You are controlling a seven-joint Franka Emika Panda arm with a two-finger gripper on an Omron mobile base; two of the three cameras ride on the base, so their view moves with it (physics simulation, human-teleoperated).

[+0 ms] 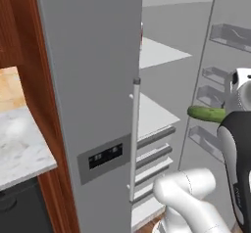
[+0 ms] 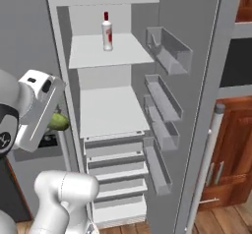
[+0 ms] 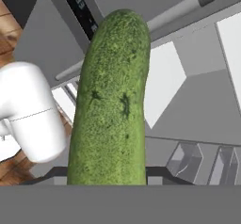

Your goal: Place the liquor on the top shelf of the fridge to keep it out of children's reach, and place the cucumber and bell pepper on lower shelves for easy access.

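1. Kitchen space is seen with the grey fridge (image 2: 197, 80) standing open on its right side, while its left door (image 1: 93, 80) is shut.
2. A long bar handle (image 1: 134, 139) is seen along the edge of the shut door, just beside the open part.
3. The liquor (image 2: 107, 30) is stood upright on the top shelf (image 2: 110, 53), near the back wall.
4. The lower shelf (image 2: 110, 112) under it is bare, with wide room above it.
5. Grey drawer fronts (image 2: 115, 166) are stacked below that shelf.
6. Door bins (image 2: 167, 51) are lined down the inside of the open door.
7. The cucumber (image 3: 113, 100) is held tight in the clenched gripper (image 3: 108, 183), out in front of the fridge and apart from the shelves.
8. A marble counter (image 1: 19, 149) is seen left of the fridge.
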